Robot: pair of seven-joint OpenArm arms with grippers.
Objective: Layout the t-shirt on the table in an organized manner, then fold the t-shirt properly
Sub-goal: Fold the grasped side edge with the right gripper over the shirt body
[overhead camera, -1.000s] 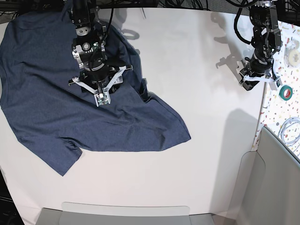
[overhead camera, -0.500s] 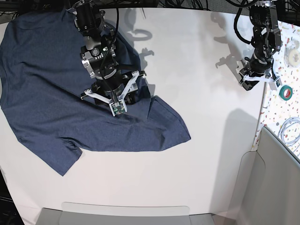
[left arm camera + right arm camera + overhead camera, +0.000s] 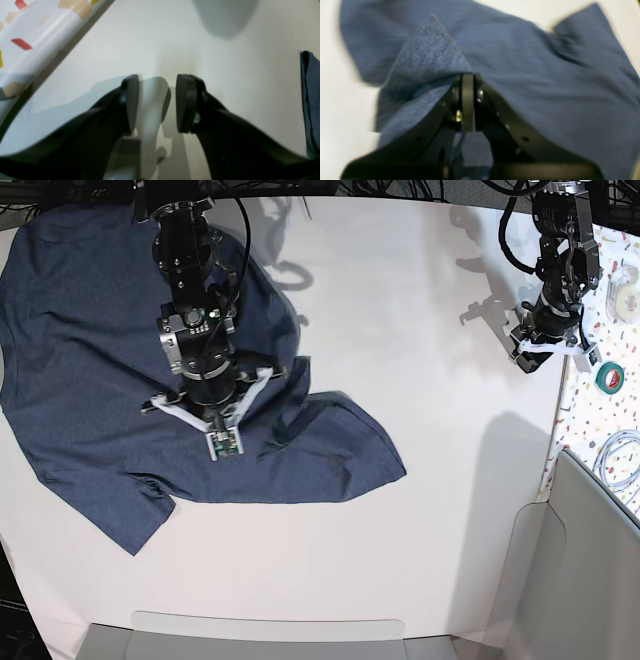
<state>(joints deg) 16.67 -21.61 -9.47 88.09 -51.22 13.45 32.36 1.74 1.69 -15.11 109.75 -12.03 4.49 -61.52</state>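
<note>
The dark navy t-shirt (image 3: 90,360) lies spread and rumpled over the left half of the white table (image 3: 420,510). My right gripper (image 3: 208,412) stands over its middle. In the right wrist view the right gripper (image 3: 468,77) is shut, with a raised fold of the t-shirt (image 3: 545,75) pinched between its fingers. My left gripper (image 3: 537,350) hangs by the table's right edge, away from the shirt. Seen from the left wrist, the left gripper (image 3: 157,100) is open and empty above the bare table (image 3: 225,62), and a strip of the t-shirt (image 3: 310,100) shows at the right border.
A speckled surface (image 3: 598,415) adjoins the table on the right, carrying a green tape roll (image 3: 610,377) and a white cable coil (image 3: 622,460). A grey panel (image 3: 590,580) rises at the lower right, and a grey tray edge (image 3: 270,635) runs along the front.
My right arm has moved toward the front, and its gripper has shut on the shirt cloth, bunching the shirt's right edge. The left arm has not moved.
</note>
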